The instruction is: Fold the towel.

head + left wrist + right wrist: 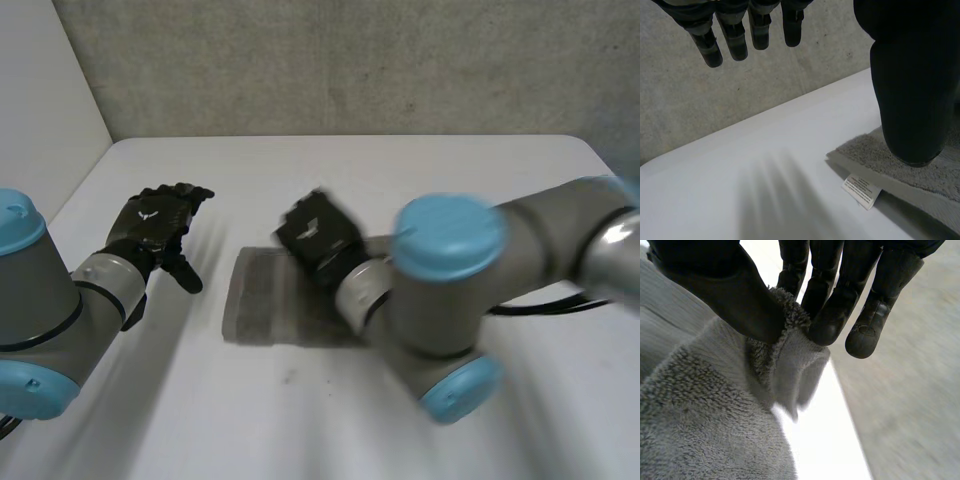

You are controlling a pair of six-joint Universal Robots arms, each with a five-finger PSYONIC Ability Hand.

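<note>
A grey towel (270, 300) lies folded on the white table in the head view, partly hidden under my right arm. My right hand (318, 238) hovers over the towel's far edge, its thumb (735, 295) and fingers (827, 325) pinching a raised fold of the towel (785, 360). My left hand (155, 232) hangs above the table to the left of the towel, fingers (735, 40) straight and holding nothing. Past its thumb (912, 90) the towel's layered edge (900, 170) shows, with a white label (862, 190) sticking out.
A grey wall (340, 60) stands behind the table's far edge. Bare white table (200, 420) lies around the towel, to the left and in front. My right arm (450, 290) crosses over the towel's right part.
</note>
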